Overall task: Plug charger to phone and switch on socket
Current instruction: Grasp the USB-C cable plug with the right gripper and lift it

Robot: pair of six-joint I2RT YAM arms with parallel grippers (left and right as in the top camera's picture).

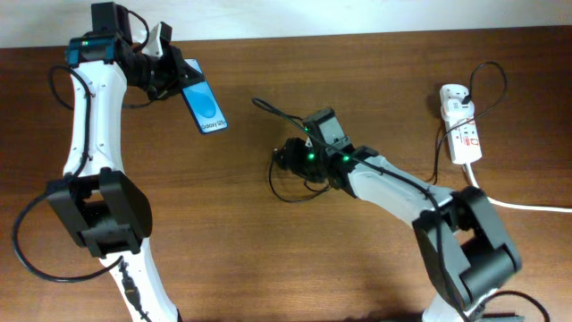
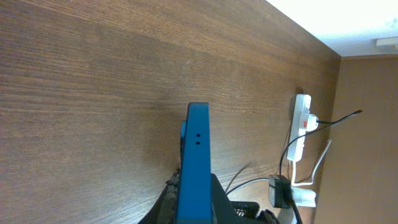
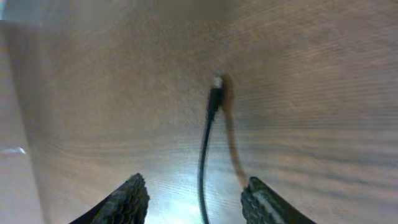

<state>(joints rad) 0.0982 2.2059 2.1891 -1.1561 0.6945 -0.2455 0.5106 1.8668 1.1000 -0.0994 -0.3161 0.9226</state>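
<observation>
The left tool point(image 1: 170, 76) is clamped on the phone point(image 1: 205, 107), holding it screen-up at the bench's point(image 1: 268, 268) 10 o'clock. The right tool point(image 3: 194, 183), near the middle, stands wide apart and grips nothing. The charger point(image 3: 208, 124) runs between its fingers, connector tip toward 12 o'clock in the wrist view. The socket point(image 1: 461, 134) lies at 3 o'clock, well apart.

A dark wooden table point(image 1: 268, 268) stands against a pale wall point(image 1: 357, 13).

Jaws clamped on left arm point(image 1: 85, 116), spread apart on right arm point(image 1: 393, 184).
</observation>
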